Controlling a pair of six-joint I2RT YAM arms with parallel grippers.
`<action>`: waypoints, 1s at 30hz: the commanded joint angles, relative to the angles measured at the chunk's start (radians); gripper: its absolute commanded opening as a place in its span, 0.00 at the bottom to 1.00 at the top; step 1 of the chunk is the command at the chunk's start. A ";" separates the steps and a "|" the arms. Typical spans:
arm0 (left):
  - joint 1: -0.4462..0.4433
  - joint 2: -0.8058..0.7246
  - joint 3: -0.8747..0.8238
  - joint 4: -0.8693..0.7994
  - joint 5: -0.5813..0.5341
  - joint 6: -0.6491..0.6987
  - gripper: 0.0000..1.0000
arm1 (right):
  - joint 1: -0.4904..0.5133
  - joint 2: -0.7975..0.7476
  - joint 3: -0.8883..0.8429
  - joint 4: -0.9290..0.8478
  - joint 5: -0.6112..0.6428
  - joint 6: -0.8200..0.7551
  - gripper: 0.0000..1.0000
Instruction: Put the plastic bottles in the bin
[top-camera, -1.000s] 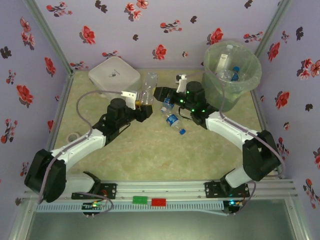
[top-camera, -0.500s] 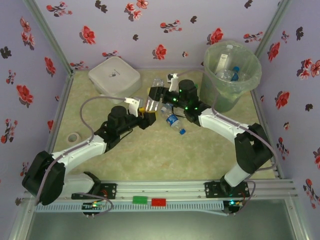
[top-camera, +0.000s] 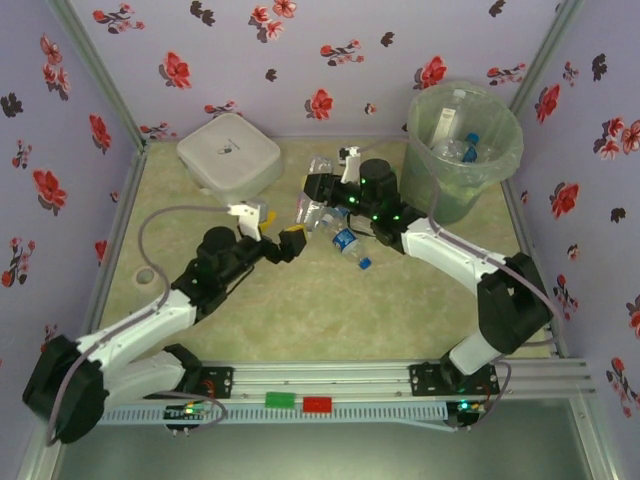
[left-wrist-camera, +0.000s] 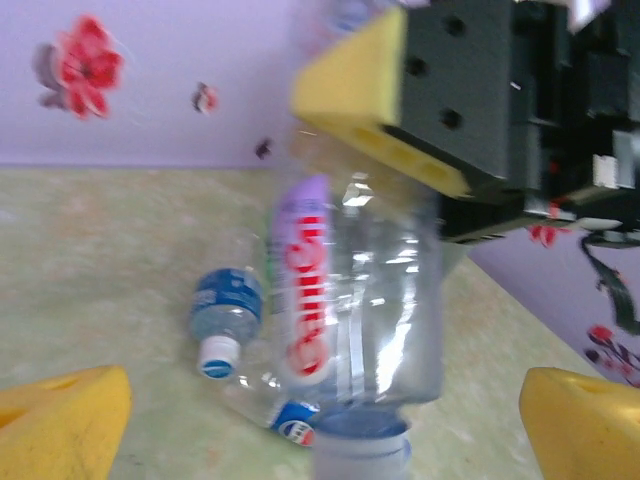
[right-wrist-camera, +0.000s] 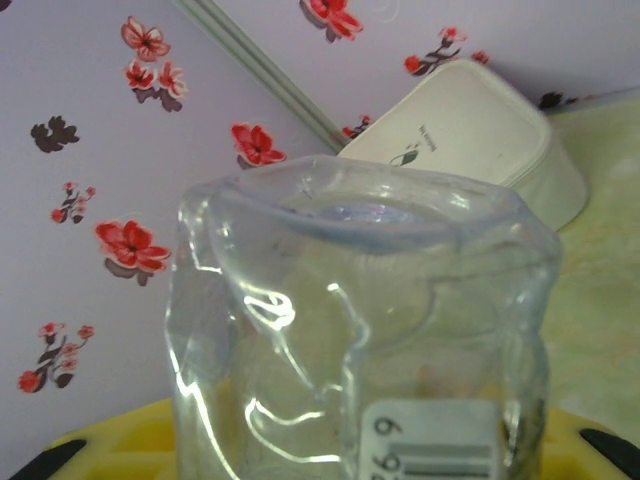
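Note:
A clear plastic bottle (top-camera: 312, 208) with a red-lettered label (left-wrist-camera: 360, 290) hangs above the table, and my right gripper (top-camera: 318, 192) is shut on it. In the right wrist view the bottle's crumpled body (right-wrist-camera: 360, 330) sits between the yellow pads (right-wrist-camera: 100, 445). My left gripper (top-camera: 280, 236) stands open just to the near left of the bottle, its yellow fingertips (left-wrist-camera: 60, 420) wide on both sides and not touching it. Two blue-labelled bottles (top-camera: 346, 243) lie on the table under it, one with a white cap (left-wrist-camera: 225, 310). The bin (top-camera: 465, 145) stands at the back right with several bottles inside.
A white square lidded box (top-camera: 228, 152) sits at the back left, also behind the held bottle in the right wrist view (right-wrist-camera: 470, 130). A small tape roll (top-camera: 146, 274) lies near the left wall. Flowered walls close three sides.
The bottle has passed from my left gripper to my right one. The left gripper has opened and drawn back toward the near left, while the right gripper has closed on the bottle.

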 joint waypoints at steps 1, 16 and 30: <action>0.010 -0.119 -0.054 -0.054 -0.224 0.017 1.00 | 0.003 -0.097 -0.017 -0.085 0.108 -0.089 0.42; 0.171 -0.193 -0.150 -0.242 -0.509 -0.324 1.00 | -0.216 -0.331 0.268 -0.562 0.462 -0.424 0.39; 0.135 0.320 0.080 -0.121 -0.020 -0.327 1.00 | -0.559 -0.125 0.617 -0.619 0.720 -0.707 0.39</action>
